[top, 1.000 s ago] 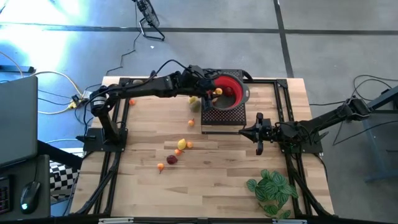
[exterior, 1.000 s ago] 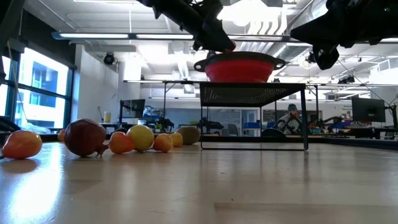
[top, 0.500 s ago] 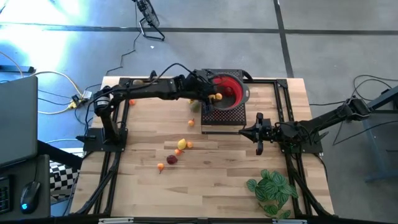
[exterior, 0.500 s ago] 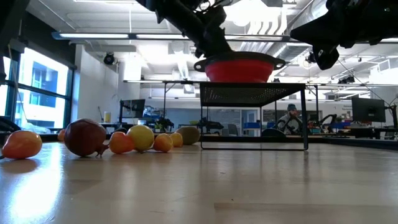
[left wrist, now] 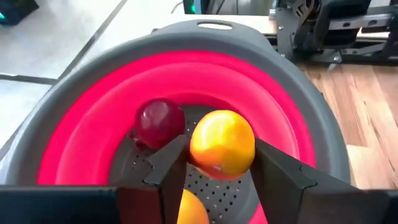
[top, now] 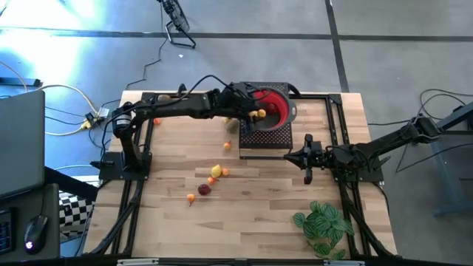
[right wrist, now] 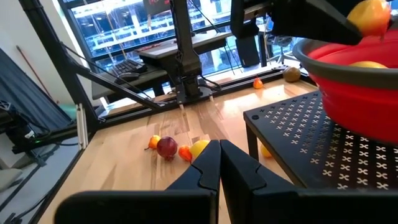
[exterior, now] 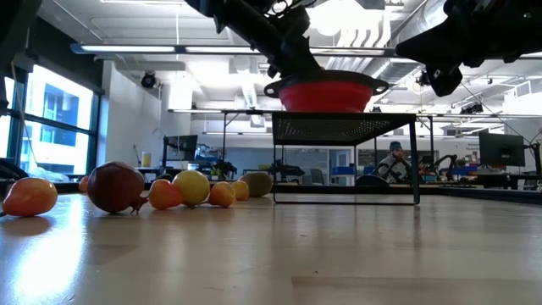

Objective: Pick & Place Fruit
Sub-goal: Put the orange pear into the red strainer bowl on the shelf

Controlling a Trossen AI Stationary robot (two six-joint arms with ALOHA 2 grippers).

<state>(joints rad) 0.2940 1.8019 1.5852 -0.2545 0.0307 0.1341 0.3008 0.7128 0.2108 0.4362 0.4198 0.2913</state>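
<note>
A red bowl (top: 278, 103) with a grey rim (left wrist: 311, 112) stands on a black perforated stand (top: 264, 137) at the table's far side. My left gripper (left wrist: 221, 155) reaches over the bowl's left part, starting to open around an orange-yellow fruit (left wrist: 222, 144). A dark red fruit (left wrist: 160, 121) and another orange one (left wrist: 189, 210) lie on the bowl's floor. Several more fruits lie on the table, among them a yellow one (top: 215, 171) and a dark red one (top: 204, 189). My right gripper (top: 307, 157) waits shut to the right of the stand. My left gripper is starting to let go of the orange-yellow fruit between its two fingers. The fingers come from the table's left, slanting down over the bowl's rim. The fruit hangs clear above the bowl's floor, just over the fruits lying there.
A green leafy plant (top: 324, 225) lies near the front right corner. Single small fruits sit at the far left (top: 157, 121) and left of the stand (top: 228, 145). Black frame rails run along the table's left and right sides. Bare wood lies in the front middle.
My left gripper has sunk a little toward the red bowl, carrying the orange-yellow fruit between its fingers. The right arm has kept still.
</note>
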